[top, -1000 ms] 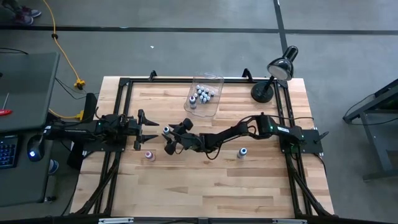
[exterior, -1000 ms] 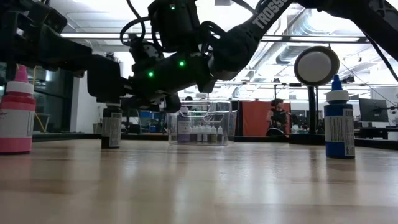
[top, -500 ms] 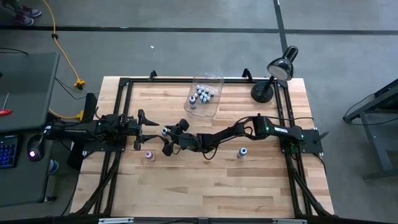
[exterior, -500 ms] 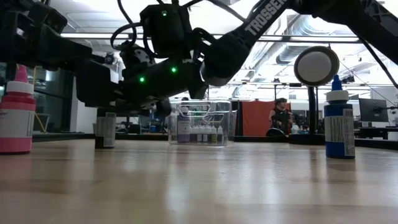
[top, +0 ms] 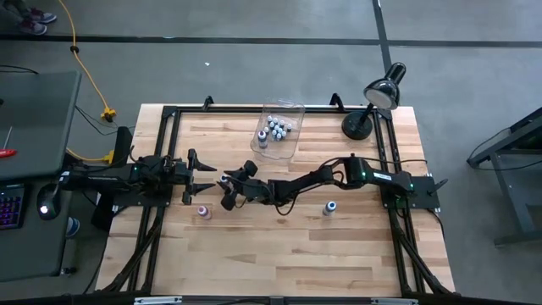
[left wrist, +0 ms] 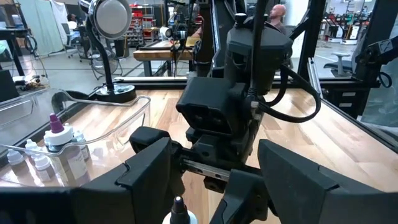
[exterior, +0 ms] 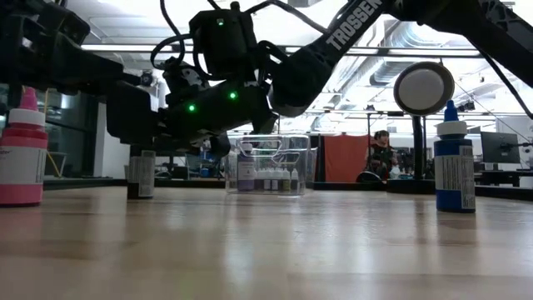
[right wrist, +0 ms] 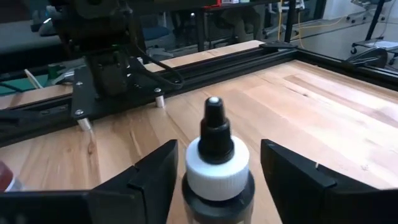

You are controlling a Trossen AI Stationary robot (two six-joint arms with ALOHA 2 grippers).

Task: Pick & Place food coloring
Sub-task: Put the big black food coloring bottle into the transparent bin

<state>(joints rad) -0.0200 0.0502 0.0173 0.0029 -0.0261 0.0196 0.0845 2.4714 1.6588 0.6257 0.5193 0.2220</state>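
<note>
A dark food coloring bottle (right wrist: 214, 163) with a white cap and black nozzle stands upright on the table (top: 279, 246). My right gripper (right wrist: 217, 177) is open, one finger on each side of its cap with narrow gaps showing. The high view puts this bottle (top: 225, 180) left of centre, at my right gripper (top: 227, 188). My left gripper (top: 206, 177) is open just left of it and faces it. A pink bottle (top: 202, 211) and a blue bottle (top: 329, 207) stand nearer the near edge. Several small bottles stand in the clear bin (top: 279, 129).
A black desk lamp (top: 373, 106) stands at the far right corner. A black frame rail (top: 254, 108) runs round the table's edge. In the low view the pink bottle (exterior: 21, 158) and blue bottle (exterior: 454, 167) stand apart with bare wood between them.
My right gripper has moved a little toward the table's left, bringing its open fingers around the dark bottle. In the low view the bottle stands slightly farther left than a second ago, still upright.
</note>
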